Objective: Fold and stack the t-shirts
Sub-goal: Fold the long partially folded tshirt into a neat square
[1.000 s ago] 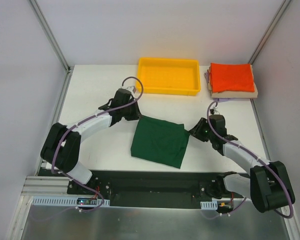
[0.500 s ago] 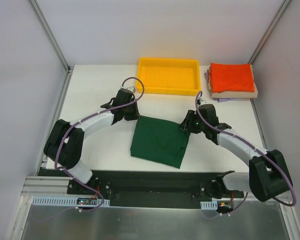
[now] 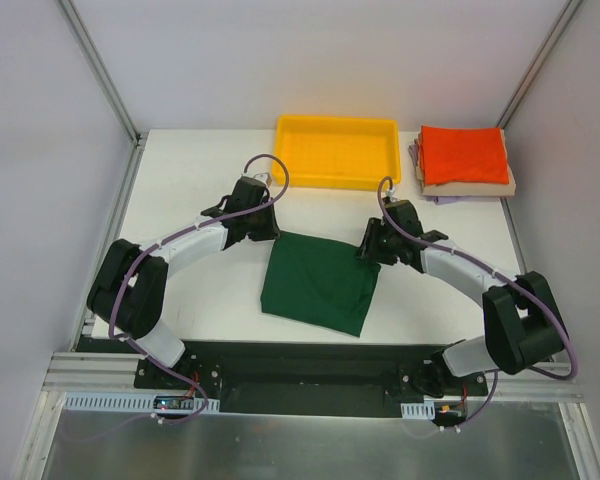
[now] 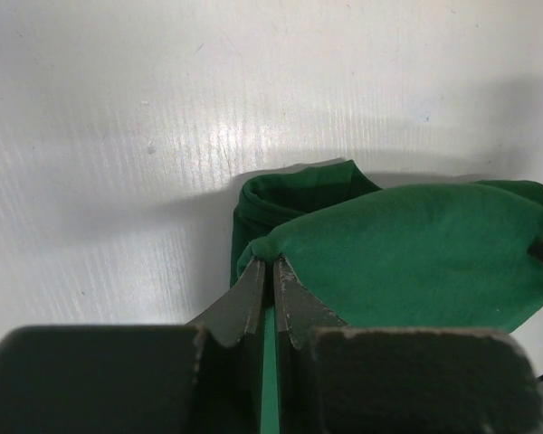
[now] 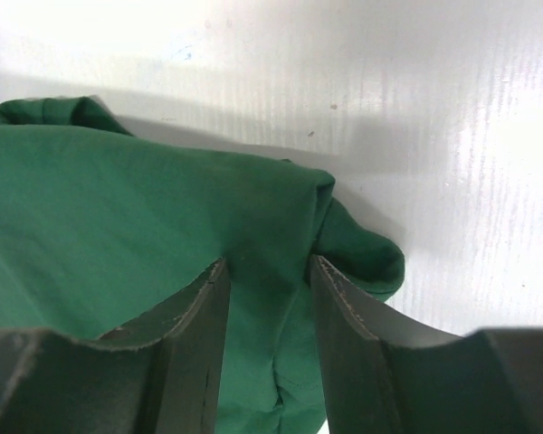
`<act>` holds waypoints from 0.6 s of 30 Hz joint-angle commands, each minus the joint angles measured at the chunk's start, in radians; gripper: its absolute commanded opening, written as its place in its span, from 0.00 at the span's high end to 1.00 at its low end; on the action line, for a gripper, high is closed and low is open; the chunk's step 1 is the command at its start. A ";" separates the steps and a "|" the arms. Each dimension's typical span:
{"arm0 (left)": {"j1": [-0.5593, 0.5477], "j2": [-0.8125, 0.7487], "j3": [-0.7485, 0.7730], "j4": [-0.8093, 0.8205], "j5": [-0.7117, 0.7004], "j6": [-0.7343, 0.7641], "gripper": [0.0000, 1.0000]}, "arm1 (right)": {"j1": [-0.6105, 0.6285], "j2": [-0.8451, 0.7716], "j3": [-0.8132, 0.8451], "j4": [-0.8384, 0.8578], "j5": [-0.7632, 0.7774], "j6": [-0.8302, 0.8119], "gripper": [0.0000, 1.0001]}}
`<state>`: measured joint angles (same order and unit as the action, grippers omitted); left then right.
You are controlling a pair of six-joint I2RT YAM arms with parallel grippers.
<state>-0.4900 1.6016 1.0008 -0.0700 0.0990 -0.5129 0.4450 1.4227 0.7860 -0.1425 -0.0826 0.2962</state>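
Step, as judged: grip far corners of green shirt (image 3: pixel 318 283), lying mid desk (image 3: pixel 195 180). Far-left corner pinched tight in left end effector (image 4: pixel 270 269). Around far-right corner, right end effector (image 5: pixel 270 267) half-open, not clamped. Close it over all layers, then lift both level, edge taut. Folded stack (image 3: pixel 464 160) far right.

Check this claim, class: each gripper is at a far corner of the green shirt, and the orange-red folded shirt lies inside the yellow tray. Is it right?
No. The top external view shows the orange-red shirt atop the stack right of the yellow tray; the rest holds.
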 commanded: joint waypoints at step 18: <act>0.002 -0.138 -0.037 -0.004 -0.022 0.019 1.00 | 0.017 -0.091 0.038 0.031 -0.003 -0.015 0.99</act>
<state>-0.4900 1.5852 0.9974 -0.0753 0.0978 -0.5087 0.4488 1.5028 0.8520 -0.1356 -0.0528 0.3061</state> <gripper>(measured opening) 0.009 0.015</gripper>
